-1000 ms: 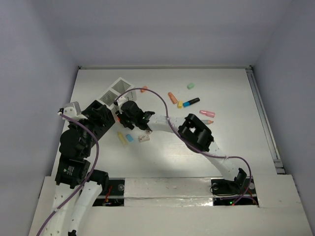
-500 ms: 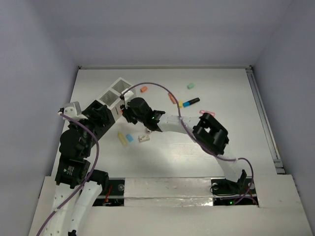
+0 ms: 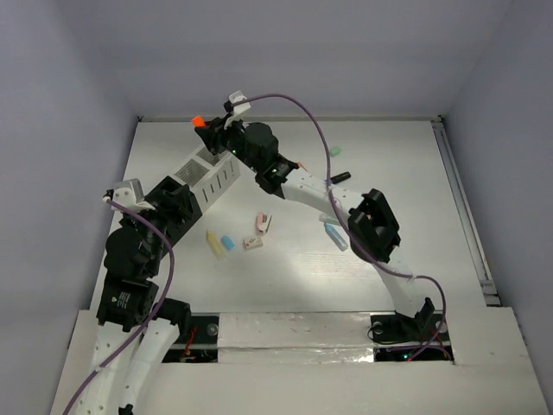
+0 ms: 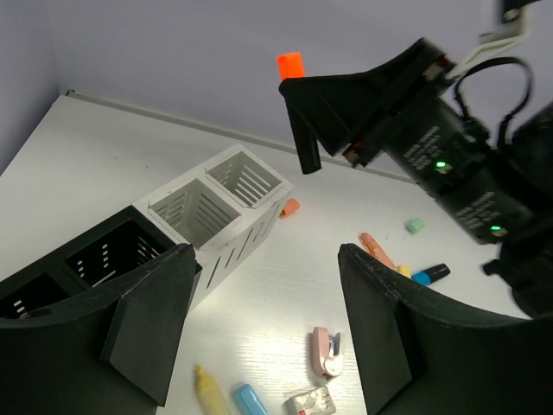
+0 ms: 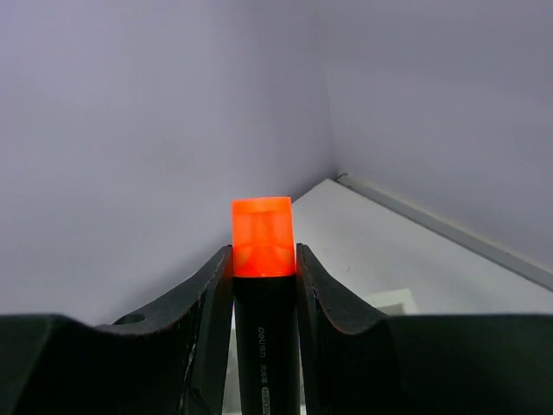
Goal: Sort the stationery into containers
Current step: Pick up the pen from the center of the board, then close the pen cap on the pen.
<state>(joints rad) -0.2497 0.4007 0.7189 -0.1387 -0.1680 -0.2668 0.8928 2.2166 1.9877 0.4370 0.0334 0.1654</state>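
Orange-capped black highlighter marker (image 5: 262, 259) stands upright, pinched in my right gripper (image 3: 210, 130), raised well above the table near the white slatted two-compartment box (image 3: 210, 175). My left gripper (image 4: 268, 294) hangs spread near the black slatted box (image 4: 82, 264).

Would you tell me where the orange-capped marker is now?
Top view, far left: the orange-capped marker is clamped in the right gripper, in the air just beyond the white container.
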